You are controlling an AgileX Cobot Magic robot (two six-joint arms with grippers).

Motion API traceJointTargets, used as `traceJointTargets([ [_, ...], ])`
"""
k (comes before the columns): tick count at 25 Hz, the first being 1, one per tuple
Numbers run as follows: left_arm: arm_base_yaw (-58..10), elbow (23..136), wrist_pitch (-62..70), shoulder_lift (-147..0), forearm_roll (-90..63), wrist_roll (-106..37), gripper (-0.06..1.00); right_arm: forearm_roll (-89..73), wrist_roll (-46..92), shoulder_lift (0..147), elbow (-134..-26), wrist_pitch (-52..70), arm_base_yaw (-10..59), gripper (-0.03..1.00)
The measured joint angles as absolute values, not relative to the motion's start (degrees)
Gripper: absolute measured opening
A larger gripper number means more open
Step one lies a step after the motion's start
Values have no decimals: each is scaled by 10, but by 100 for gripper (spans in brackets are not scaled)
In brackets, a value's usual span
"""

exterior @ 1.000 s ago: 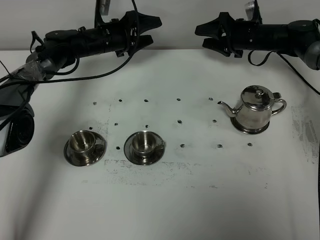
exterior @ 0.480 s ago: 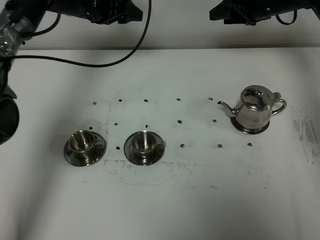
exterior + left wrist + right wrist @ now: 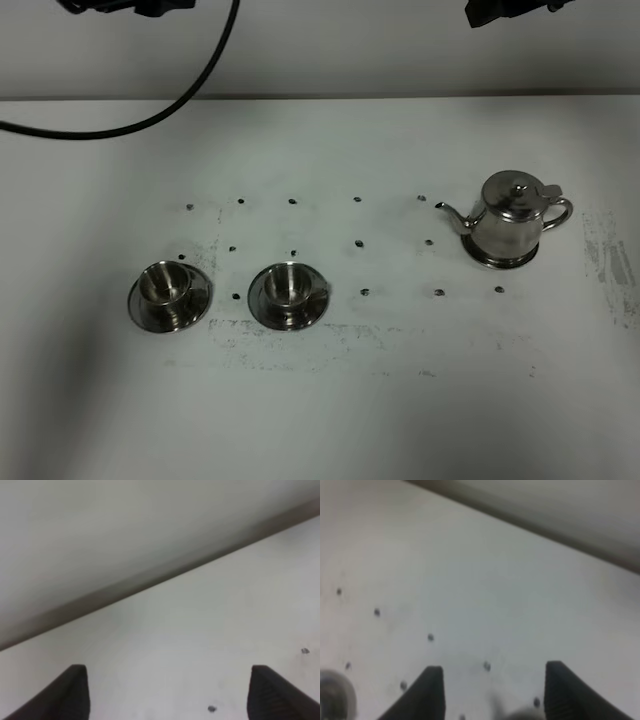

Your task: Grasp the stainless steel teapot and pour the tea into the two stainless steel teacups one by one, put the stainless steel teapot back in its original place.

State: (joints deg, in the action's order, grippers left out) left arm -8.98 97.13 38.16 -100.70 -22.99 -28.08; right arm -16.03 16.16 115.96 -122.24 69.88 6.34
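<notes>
The stainless steel teapot (image 3: 512, 220) stands upright at the right of the table on a small steel disc (image 3: 505, 261), the original place, with its spout pointing left. The two stainless steel teacups (image 3: 165, 283) (image 3: 288, 283) sit on their saucers at the front left. No tea shows. Only dark bits of both arms show at the top edge of the exterior view. In the left wrist view my left gripper (image 3: 172, 695) is open over bare table. My right gripper (image 3: 492, 695) is also open with nothing between its fingers, far from the teapot.
A black cable (image 3: 150, 118) loops across the table's back left. Small dark dots (image 3: 358, 243) mark the white table (image 3: 350, 400) in rows. A worn grey patch (image 3: 610, 260) lies at the right edge. The wall meets the table at the back.
Both arms have lifted and drawn back out of the exterior view, leaving only their tips at the top edge. The teapot and cups have not moved.
</notes>
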Motion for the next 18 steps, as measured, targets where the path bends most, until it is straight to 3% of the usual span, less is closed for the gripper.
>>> traceJointTargets([
  [5, -70, 771, 296, -815, -223, -277, 60, -140, 162, 1049, -1080, 688, 72, 43],
  [9, -38, 626, 261, -661, -219, -258, 60, -139, 166, 948, -956, 606, 75, 43],
  [18, -10, 444, 385, -357, -123, -159, 59, -115, 173, 814, -791, 521, 75, 43],
])
